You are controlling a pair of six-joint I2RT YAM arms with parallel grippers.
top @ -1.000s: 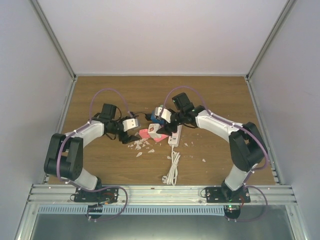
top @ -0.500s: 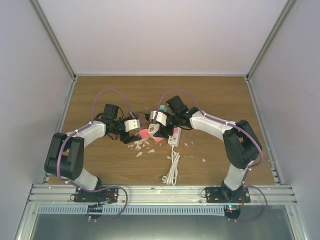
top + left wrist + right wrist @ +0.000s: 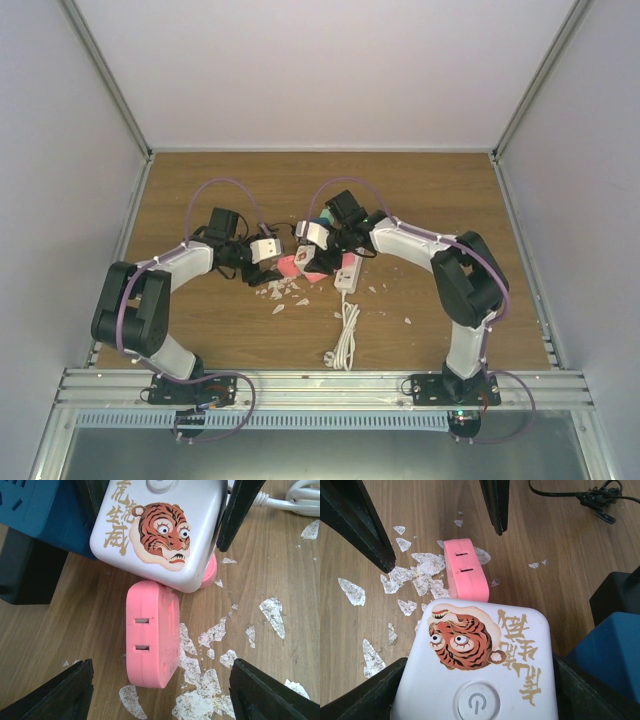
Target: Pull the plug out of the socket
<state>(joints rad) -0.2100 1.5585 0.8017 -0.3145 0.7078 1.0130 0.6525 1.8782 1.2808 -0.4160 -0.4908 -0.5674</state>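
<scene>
Just beside the socket point(image 3: 480, 660), flakes point(image 3: 415, 575) litter the tabletop point(image 3: 545, 535).

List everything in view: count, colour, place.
tiger-print socket block: 1, white, table centre
adapter plug: 1, pink, flat, one end hidden by the socket block
adapter: 1, blue, beside the socket block
block: 1, black, by the blue adapter
power cord: 1, white, coiled near the front edge
thin cable: 1, black, far side
flakes: many, white, scattered
table: 1, brown wood
left end effector: black, open, astride the plug
right end effector: black, flanking the socket block, grip unclear
</scene>
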